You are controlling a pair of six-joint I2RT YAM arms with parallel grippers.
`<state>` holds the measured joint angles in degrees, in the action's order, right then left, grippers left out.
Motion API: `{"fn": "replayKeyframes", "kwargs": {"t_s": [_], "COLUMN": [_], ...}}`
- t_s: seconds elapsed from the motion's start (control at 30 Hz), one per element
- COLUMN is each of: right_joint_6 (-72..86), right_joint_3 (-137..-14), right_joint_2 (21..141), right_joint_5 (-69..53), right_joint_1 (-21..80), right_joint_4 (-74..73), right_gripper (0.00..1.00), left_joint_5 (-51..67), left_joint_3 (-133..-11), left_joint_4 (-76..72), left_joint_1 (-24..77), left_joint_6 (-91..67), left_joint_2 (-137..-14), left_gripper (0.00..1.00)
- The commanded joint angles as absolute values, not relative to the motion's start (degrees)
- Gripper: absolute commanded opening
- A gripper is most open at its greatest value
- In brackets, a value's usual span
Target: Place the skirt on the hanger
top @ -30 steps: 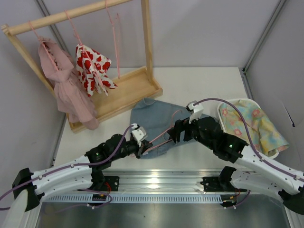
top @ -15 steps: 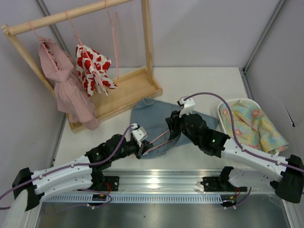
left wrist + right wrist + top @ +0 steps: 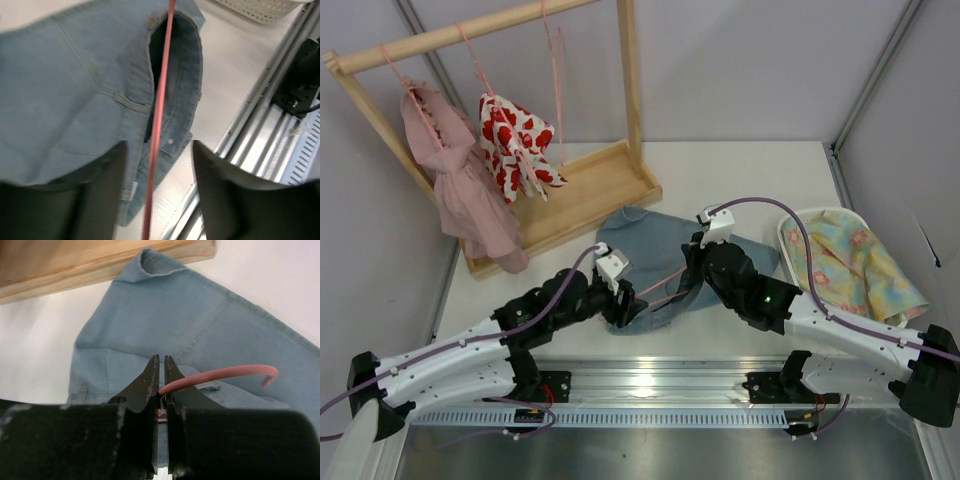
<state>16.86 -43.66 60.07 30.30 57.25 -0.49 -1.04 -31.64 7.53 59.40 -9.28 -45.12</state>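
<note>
The light blue denim skirt (image 3: 645,245) lies flat on the table in front of the rack, its waistband opening towards the near edge (image 3: 75,90) (image 3: 165,325). The thin pink hanger (image 3: 660,284) is held above it. One wire (image 3: 159,110) passes above the waistband opening. My left gripper (image 3: 628,303) is open at the skirt's near edge; in the left wrist view (image 3: 157,195) the wire passes untouched between its fingers. My right gripper (image 3: 688,285) is shut on the hanger just below its curved hook (image 3: 225,373), its jaws (image 3: 161,360) pinching the wire.
The wooden rack (image 3: 570,195) stands at the back left with a pink dress (image 3: 460,190), a white garment with red hearts (image 3: 515,145) and a spare pink hanger (image 3: 560,90). A white basket (image 3: 840,212) holding floral cloth (image 3: 850,260) sits right. Metal rails (image 3: 270,115) run along the near edge.
My right gripper moved farther back over the skirt and closed on the hanger by its hook. My left gripper let go of the hanger wire and opened, shifting slightly forward.
</note>
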Motion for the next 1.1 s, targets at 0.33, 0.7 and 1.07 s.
{"fn": "replayKeyframes", "kwargs": {"t_s": [0.33, 0.7, 1.07], "right_joint_6": [17.3, 19.2, 20.4], "right_joint_3": [-40.6, -38.3, -37.3], "right_joint_2": [58.8, 54.5, 53.4], "right_joint_5": [33.4, 32.9, 30.9], "right_joint_1": [55.1, 54.1, 54.0], "right_joint_4": [2.1, 0.4, 0.8], "right_gripper": [0.0, 0.0, 0.0], "left_joint_5": [-23.9, -16.9, -10.8], "left_joint_3": [-36.9, -36.3, -31.9], "left_joint_4": [32.5, 33.5, 23.8], "left_joint_1": [58.4, 55.6, 53.1], "left_joint_6": [-38.8, -44.1, -48.4], "left_joint_2": [-34.4, -53.5, -58.2], "left_gripper": [0.9, 0.81, 0.75]}}
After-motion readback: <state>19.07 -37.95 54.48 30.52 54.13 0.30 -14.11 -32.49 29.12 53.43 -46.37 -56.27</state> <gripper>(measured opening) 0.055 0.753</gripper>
